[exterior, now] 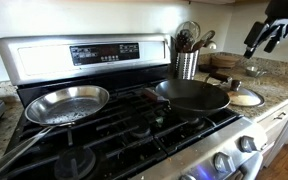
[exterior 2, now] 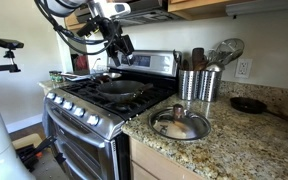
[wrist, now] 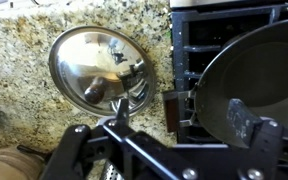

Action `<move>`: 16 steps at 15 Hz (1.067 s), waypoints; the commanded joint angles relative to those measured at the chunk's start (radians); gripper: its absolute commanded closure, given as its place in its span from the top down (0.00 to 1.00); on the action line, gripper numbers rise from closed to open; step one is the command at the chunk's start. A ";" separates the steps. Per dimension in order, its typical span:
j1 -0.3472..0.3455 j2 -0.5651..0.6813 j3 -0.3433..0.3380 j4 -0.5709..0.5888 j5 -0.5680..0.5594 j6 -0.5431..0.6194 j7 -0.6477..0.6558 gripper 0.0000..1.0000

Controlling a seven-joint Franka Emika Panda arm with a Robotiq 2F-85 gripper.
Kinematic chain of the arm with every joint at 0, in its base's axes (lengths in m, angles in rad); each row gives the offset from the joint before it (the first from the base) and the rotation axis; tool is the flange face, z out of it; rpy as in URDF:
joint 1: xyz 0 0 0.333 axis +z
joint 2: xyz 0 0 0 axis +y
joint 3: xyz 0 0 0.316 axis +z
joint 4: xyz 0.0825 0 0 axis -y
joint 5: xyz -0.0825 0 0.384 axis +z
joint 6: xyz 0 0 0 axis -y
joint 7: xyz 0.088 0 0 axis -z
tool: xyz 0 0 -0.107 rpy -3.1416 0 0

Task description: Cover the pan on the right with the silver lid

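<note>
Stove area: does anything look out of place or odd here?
Only the lid: it lies flat on the granite counter beside the stove, not on the dark pan. Nothing looks spilled or broken.

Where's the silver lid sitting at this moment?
The silver lid lies on the granite counter beside the stove, in front of the utensil holders, near the pan.

Pan (wrist: 256, 82) partly beyond wrist-view edge.

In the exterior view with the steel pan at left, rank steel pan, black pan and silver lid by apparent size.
Steel pan and black pan: alike; steel one is nearer the camera, so unranked.
Silver lid: smallest.
</note>
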 commanded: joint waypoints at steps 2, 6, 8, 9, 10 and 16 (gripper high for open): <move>-0.048 -0.015 -0.103 -0.005 -0.029 0.017 -0.143 1.00; -0.059 -0.002 -0.125 0.007 -0.010 -0.004 -0.171 1.00; -0.062 -0.001 -0.133 0.008 -0.010 -0.003 -0.183 1.00; -0.062 -0.001 -0.132 0.008 -0.010 -0.003 -0.183 1.00; -0.062 -0.001 -0.132 0.008 -0.010 -0.004 -0.183 1.00; -0.083 0.078 -0.209 0.028 -0.033 0.015 -0.310 1.00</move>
